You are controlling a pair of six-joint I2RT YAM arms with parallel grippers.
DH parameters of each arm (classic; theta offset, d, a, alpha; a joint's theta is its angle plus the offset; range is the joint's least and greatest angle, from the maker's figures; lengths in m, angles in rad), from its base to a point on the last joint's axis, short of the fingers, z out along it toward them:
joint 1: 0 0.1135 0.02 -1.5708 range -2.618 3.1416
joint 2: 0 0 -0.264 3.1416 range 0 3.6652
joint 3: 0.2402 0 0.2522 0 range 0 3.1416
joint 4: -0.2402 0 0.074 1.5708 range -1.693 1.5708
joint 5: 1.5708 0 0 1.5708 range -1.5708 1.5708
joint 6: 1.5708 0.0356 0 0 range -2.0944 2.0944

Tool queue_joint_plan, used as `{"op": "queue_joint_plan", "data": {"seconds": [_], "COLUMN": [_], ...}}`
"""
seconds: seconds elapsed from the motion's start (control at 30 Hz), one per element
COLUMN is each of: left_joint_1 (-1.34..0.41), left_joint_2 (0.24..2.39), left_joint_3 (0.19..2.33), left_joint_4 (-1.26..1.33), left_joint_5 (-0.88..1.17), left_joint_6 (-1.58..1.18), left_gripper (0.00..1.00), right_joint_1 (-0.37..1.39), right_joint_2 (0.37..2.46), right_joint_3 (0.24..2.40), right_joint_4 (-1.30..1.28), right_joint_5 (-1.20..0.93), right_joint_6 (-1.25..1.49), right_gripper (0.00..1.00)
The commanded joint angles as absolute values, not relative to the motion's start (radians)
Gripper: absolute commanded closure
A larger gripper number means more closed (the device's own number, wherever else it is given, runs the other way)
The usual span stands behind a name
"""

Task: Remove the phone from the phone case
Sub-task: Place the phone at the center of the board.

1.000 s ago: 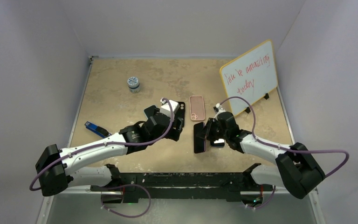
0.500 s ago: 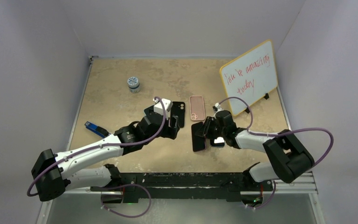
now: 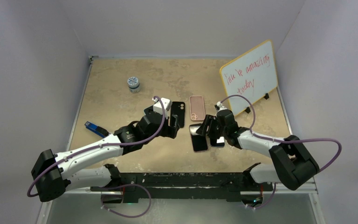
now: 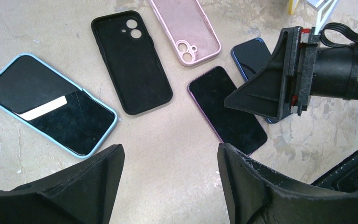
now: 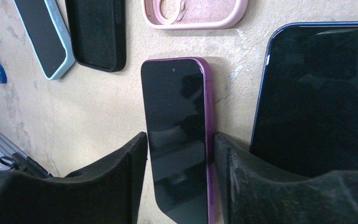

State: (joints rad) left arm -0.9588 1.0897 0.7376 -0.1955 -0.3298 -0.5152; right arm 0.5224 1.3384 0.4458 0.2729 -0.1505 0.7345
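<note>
Your right hand [image 5: 179, 156] stands open, a finger on either side of the bare purple phone [image 5: 177, 116]. The phone lies flat on the tabletop [image 5: 102, 121], just beside a blue phone [image 5: 317, 93]. If you lift away crooked, a finger could drag it into that neighbour. Your left hand [image 4: 170, 186] hangs open and empty.

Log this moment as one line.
left gripper: open, empty | right gripper: open, straddling purple phone | purple phone: bare, flat on table | black case, pink case: empty | light-blue-cased phone: not extracted
</note>
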Motion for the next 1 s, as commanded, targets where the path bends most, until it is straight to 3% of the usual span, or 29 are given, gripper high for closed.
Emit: {"op": "queue_joint_plan", "data": {"seconds": [0.0,0.57,0.73,0.97], "left_joint_1": [-0.941,-0.778,-0.672,-0.561], "left_joint_2": [1.111,1.288,1.313,1.401], "left_joint_3": [0.738,0.805,0.809,0.857], "left_joint_4": [-0.155,-0.207,-0.252,-0.314], "left_joint_5": [-0.339,-0.282,-0.273,-0.262], "left_joint_6": [-0.535,-0.602,-0.677,-0.774], "left_gripper": [0.25,0.23,0.12,0.07], "right_joint_1": [0.519,0.519,0.519,0.520], "right_joint_2": [1.296,0.935,0.774,0.562], "right_joint_3": [0.470,0.449,0.392,0.243], "right_joint_4": [0.128,0.137,0.214,0.345], "right_joint_5": [-0.083,-0.047,-0.004,0.058], "right_joint_6": [0.675,0.501,0.474,0.466], "right_gripper": [0.36,0.13,0.02,0.01]}}
